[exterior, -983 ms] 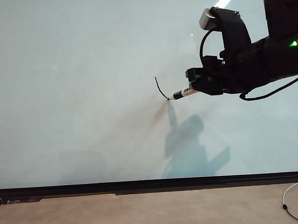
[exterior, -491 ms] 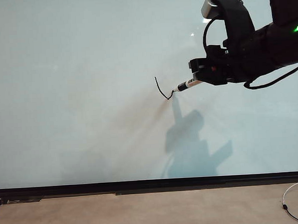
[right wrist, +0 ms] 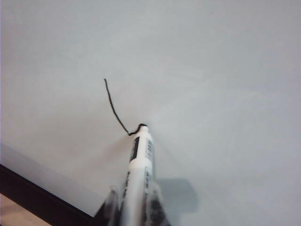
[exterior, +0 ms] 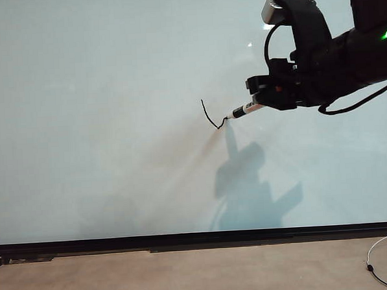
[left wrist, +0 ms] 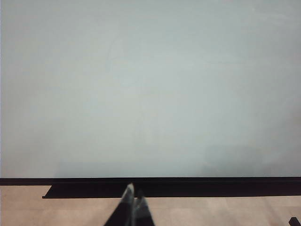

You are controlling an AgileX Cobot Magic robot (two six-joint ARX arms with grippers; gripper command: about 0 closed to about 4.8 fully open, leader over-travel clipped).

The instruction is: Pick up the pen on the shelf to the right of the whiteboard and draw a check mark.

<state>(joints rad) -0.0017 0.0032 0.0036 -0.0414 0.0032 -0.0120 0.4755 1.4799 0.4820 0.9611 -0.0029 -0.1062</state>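
Observation:
The whiteboard (exterior: 101, 111) fills nearly the whole exterior view. My right gripper (exterior: 261, 103) reaches in from the right and is shut on the pen (exterior: 245, 109), a white barrel with black print. The pen's dark tip rests on the board at the end of a thin black line (exterior: 210, 117): a short downward stroke with a small upward hook at its foot. In the right wrist view the pen (right wrist: 139, 165) stands between the fingers of the right gripper (right wrist: 135, 197), its tip on the line (right wrist: 114, 109). My left gripper (left wrist: 132, 194) is shut and empty, low in front of the whiteboard (left wrist: 150, 84).
The board's thin black lower frame (exterior: 198, 239) runs above a tan floor strip (exterior: 187, 275). A white cable (exterior: 379, 252) lies at the lower right. My right arm's shadow (exterior: 247, 181) falls on the board below the pen.
The right gripper has lifted slightly up and to the right with the pen. The line has gained a small upward hook at its lower end. The left arm has not moved.

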